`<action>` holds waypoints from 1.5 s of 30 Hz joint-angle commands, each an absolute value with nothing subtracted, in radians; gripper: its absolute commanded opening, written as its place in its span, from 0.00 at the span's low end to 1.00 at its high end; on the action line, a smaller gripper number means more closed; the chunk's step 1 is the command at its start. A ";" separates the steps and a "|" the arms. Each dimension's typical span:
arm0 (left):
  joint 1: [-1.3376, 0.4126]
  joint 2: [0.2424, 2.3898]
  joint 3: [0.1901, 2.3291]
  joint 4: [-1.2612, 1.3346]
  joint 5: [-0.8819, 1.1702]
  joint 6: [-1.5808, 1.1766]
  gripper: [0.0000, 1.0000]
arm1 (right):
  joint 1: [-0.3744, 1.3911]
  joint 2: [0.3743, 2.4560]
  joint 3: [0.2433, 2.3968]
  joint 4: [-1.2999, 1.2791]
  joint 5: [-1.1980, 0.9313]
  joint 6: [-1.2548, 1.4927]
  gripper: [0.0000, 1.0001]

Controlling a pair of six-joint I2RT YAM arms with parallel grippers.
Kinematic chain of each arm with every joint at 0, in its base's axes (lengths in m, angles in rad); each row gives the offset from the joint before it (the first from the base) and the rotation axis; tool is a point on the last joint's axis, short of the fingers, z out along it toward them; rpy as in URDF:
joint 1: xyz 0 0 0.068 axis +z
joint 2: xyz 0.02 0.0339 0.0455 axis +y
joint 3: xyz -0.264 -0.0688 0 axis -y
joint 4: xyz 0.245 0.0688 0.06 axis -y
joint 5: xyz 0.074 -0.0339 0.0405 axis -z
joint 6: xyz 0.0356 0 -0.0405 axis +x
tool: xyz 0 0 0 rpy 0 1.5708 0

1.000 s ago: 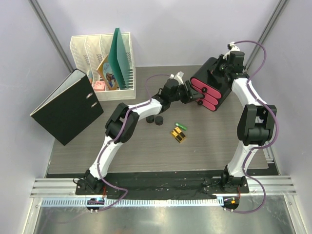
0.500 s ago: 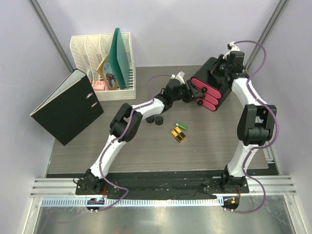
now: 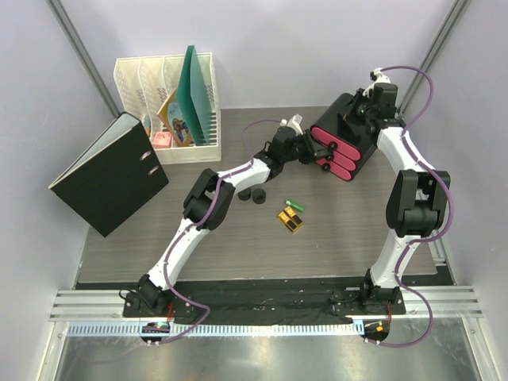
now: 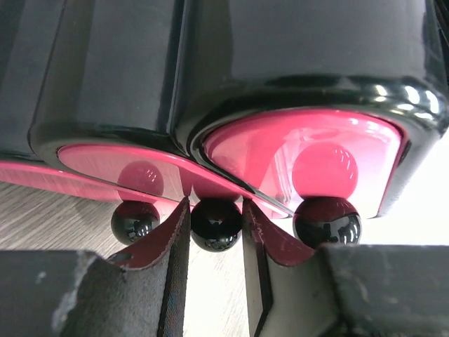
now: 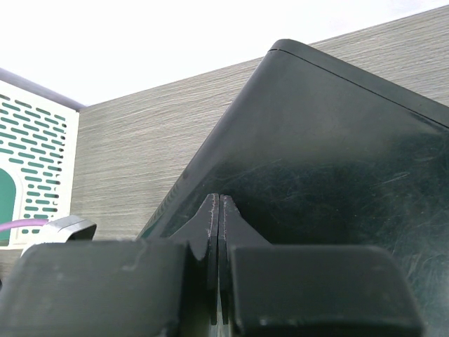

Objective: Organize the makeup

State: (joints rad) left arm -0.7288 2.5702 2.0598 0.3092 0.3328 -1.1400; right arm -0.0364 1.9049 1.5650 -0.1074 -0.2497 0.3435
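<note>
The black box (image 3: pixel 350 119) hides whatever its pink drawers (image 3: pixel 337 157) hold, and the right claw (image 5: pixel 218 210) is pinched shut against its back; over the last second the left claw (image 3: pixel 305 148) has crept forward and now clamps the middle knob (image 4: pixel 216 223), probably to open that drawer. The makeup is not yet stowed; two black jars (image 3: pixel 251 194), gold-and-black cases (image 3: pixel 291 220) and a green tube (image 3: pixel 294 205) lie loose on the worktop (image 3: pixel 159 246).
</note>
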 commanded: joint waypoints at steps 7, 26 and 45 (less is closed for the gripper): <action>-0.742 2.494 1.959 0.325 0.376 -1.059 0.05 | -0.023 2.043 1.456 -0.526 -0.204 0.296 0.01; -0.732 2.158 1.462 0.336 0.385 -0.896 0.00 | -0.023 2.049 1.453 -0.528 -0.209 0.296 0.01; -0.732 2.016 1.523 0.031 0.334 -0.559 0.46 | -0.017 2.052 1.457 -0.529 -0.219 0.301 0.01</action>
State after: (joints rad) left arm -0.7258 2.1334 1.4628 0.1890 0.3592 -0.7452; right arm -0.0345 1.9099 1.5661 -0.1009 -0.2573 0.3435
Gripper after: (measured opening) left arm 0.430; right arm 0.015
